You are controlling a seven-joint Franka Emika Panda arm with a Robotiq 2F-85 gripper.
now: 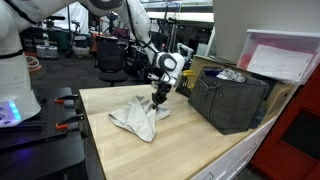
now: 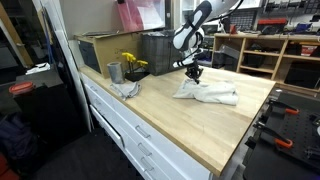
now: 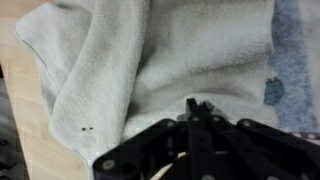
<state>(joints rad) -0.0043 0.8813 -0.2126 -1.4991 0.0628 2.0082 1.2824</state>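
Pincer (image 1: pixel 158 98) clamped onto grey towel (image 1: pixel 135 120), lying on wooden worktop (image 1: pixel 190 145)

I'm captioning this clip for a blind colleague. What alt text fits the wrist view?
The shut tool pinches a fold of a crumpled light grey towel that fills most of the frame. A strip of wooden tabletop shows at the left edge, and a bluish patch at the right.
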